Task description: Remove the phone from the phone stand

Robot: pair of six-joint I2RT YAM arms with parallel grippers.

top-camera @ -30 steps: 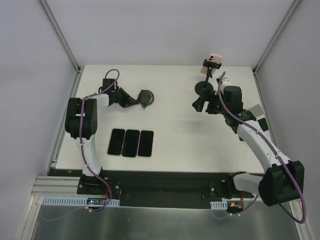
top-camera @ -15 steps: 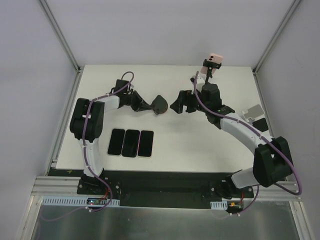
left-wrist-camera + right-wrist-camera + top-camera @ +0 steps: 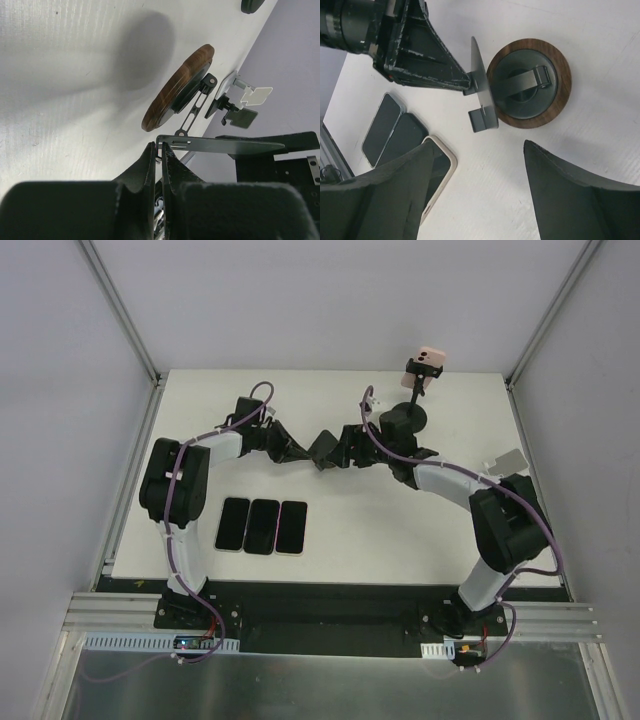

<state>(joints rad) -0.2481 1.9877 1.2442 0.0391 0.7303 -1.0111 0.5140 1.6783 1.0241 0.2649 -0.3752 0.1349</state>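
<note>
A pink phone [image 3: 431, 358] sits in the clamp of a black stand [image 3: 417, 390] at the table's back right; neither gripper touches it. My left gripper [image 3: 303, 450] is shut on the thin metal plate [image 3: 225, 146] of a second, empty stand with a round wooden base [image 3: 175, 90]; the jaws [image 3: 159, 146] pinch the plate's edge. In the right wrist view that stand [image 3: 529, 82] lies just ahead of my right gripper [image 3: 480, 147], which is open and empty. In the top view my right gripper [image 3: 343, 457] is right beside the wooden stand [image 3: 324, 446].
Three phones [image 3: 262, 527] lie face up in a row at front left, also seen in the right wrist view [image 3: 395, 132]. A grey stand [image 3: 512, 460] and a black one [image 3: 526, 488] sit at the table's right edge.
My left gripper has carried the wooden-base stand to the right, toward the middle. My right arm has swung left from the pink phone's stand to meet it.
</note>
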